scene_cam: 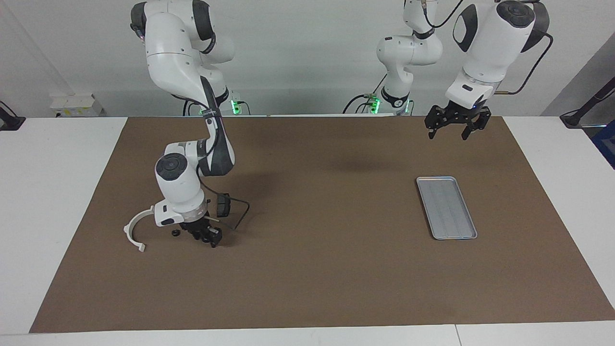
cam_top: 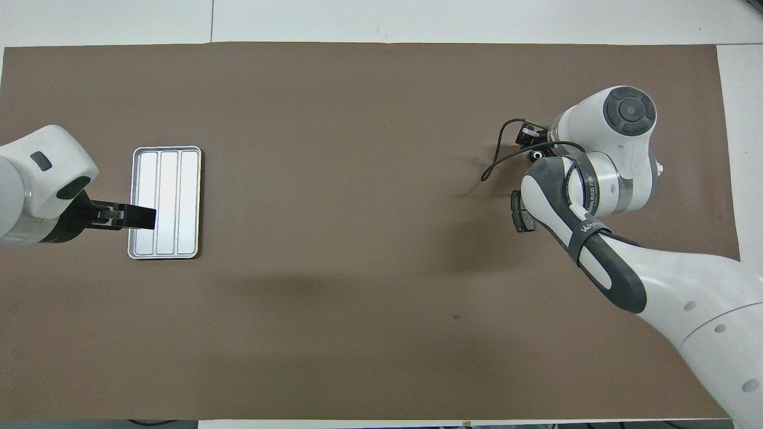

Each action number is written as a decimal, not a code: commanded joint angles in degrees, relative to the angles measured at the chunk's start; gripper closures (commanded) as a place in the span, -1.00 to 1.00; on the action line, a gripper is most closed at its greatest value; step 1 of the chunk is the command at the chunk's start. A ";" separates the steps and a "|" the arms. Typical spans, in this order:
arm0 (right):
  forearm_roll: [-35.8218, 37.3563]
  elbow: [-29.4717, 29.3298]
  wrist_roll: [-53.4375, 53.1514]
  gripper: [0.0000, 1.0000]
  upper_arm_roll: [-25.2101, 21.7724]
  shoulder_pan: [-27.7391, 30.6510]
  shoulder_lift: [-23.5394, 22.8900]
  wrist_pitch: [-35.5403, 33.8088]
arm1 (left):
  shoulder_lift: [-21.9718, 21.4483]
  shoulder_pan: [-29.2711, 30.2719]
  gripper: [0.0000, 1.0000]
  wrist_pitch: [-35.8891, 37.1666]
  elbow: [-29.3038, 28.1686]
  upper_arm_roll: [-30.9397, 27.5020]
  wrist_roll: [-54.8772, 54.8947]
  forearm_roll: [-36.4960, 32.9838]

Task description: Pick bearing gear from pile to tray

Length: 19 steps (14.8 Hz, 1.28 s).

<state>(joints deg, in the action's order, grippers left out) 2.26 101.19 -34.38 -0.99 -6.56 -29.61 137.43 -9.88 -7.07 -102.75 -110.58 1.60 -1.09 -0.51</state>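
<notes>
Brown mat, right arm's end: pile (scene_cam: 178,230) around the right gripper (scene_cam: 207,239) — jaws partly open and closing, contents cannot be told.
Tray (scene_cam: 446,206): toward the left arm's end, long axis running away from the robots.
Left gripper (scene_cam: 456,126): wide, waiting — nearer the tray.

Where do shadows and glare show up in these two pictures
Facing view: a soft dark shadow lies on the brown mat near its middle, toward the robots, and another under the right arm. Overhead view: the shallow silver-grey metal tray shines bright, nearly white, its ribs faint; broad dim shadows cross the mat near the robots.
</notes>
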 commanded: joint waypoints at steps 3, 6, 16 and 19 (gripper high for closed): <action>1.07 0.14 -3.50 0.22 0.29 -0.21 -0.36 -1.73 | -1.46 -0.84 -1.00 -1.49 -1.92 -0.55 -0.50 -0.19; 1.07 -0.03 -3.32 1.00 0.29 -0.21 -0.36 -1.73 | -1.46 -0.75 -1.00 -1.40 -1.92 -0.55 -0.50 -0.19; 1.16 -4.15 -1.30 1.00 0.38 -0.03 0.69 -8.21 | -1.46 -0.84 -1.00 -1.58 -1.92 -0.55 -0.50 -0.19; 1.08 -9.16 0.62 1.00 0.55 0.06 2.10 -15.50 | -1.37 -0.84 -1.00 -1.14 -1.57 -0.55 -0.67 -0.28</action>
<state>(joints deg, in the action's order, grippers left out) 2.37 95.56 -35.56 -0.65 -6.66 -28.82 126.99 -9.88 -7.09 -102.91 -110.60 1.60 -1.09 -0.51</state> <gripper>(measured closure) 0.639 0.000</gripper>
